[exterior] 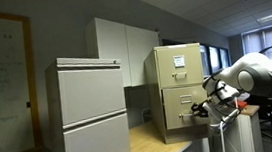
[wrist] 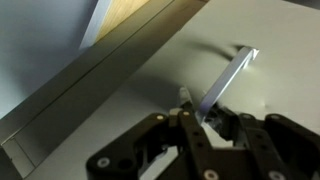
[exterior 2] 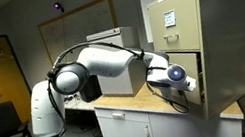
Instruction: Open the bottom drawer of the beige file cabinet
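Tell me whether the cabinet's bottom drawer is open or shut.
Apparently slightly open: in an exterior view the bottom drawer shows a dark gap beneath the upper drawer. How far, only a little.

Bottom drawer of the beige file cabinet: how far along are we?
Done: the approach; the gripper is at the bottom drawer of the beige file cabinet. In hand: the wrist view shows the fingers at the silver pull; a firm grip cannot be confirmed. Left: sliding it out; the dark patch by the gripper is a gap, so it is slightly open already.
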